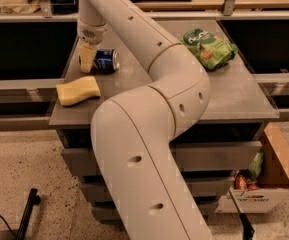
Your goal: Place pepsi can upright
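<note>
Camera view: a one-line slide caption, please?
End effector beside the pepsi can, which lies on its side on the grey table.

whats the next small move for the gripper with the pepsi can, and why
Probably closing the gripper's fingers around the end of the pepsi can to take hold of it. The can lies on its side on the table, and the gripper sits low, right at one end of it, with no clear hold visible. It likely needs a firm hold before being tipped upright.
</note>
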You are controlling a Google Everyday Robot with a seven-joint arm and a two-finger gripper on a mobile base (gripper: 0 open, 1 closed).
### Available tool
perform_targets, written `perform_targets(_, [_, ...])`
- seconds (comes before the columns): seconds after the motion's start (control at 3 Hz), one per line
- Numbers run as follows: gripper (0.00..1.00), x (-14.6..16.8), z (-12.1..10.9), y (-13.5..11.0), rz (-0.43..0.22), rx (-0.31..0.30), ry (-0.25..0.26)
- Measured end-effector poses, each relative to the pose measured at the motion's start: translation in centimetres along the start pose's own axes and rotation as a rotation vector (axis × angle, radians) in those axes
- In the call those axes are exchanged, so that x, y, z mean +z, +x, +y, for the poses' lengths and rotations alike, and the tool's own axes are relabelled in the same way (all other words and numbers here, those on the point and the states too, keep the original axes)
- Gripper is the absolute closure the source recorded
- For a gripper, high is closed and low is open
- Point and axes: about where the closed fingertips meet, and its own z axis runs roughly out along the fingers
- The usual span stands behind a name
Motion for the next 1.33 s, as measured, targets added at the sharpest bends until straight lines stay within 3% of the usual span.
perform_targets(0.33, [0.53,-0.2,0.3,-0.1,0.008,-0.015,-0.004])
perform_targets(1.0, [0.98,-0.5,0.7,-0.6,-0.01,-0.032,-0.028])
perform_targets(1.33, [1.0,-1.9,0.3,-0.2,-0.133,-0.004,-0.051])
